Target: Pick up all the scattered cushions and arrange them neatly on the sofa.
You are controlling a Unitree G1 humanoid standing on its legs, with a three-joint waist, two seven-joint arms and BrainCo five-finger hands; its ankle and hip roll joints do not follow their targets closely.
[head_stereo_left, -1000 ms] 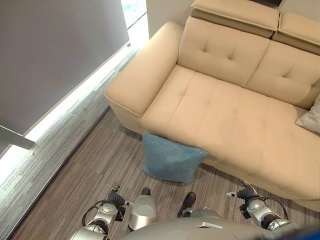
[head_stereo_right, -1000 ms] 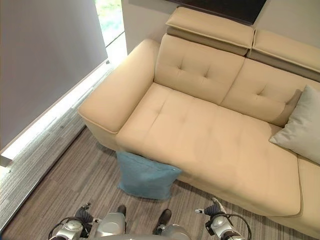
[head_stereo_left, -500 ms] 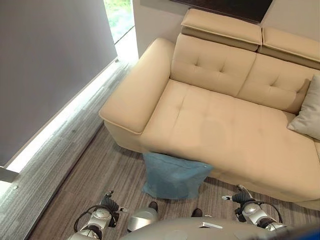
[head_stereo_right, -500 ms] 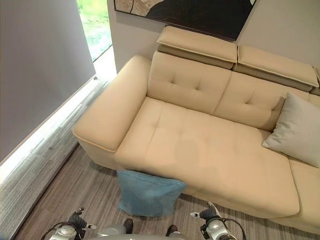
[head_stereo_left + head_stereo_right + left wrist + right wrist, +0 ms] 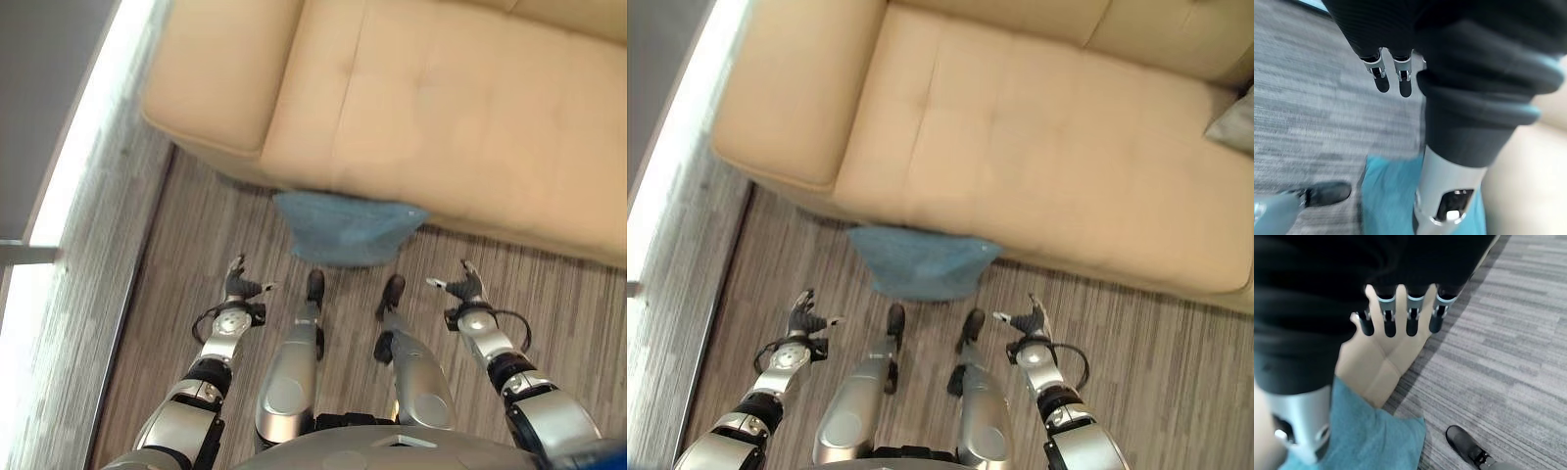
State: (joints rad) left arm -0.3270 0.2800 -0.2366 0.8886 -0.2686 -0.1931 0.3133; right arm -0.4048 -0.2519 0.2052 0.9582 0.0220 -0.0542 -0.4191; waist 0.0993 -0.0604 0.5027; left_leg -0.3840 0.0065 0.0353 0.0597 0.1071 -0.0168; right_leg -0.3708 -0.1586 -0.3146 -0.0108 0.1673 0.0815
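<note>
As blue cushion (image 5: 345,228) leaned against sofa (image 5: 441,98) front, long axis crosswise, left hand (image 5: 238,286) and right hand (image 5: 465,287) flanked it, equally near, fingers spread, empty.

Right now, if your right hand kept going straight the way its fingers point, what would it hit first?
Most likely the front of the sofa, just right of the blue cushion leaning against it. The right hand is open above bare floor, and depth is hard to judge.
</note>
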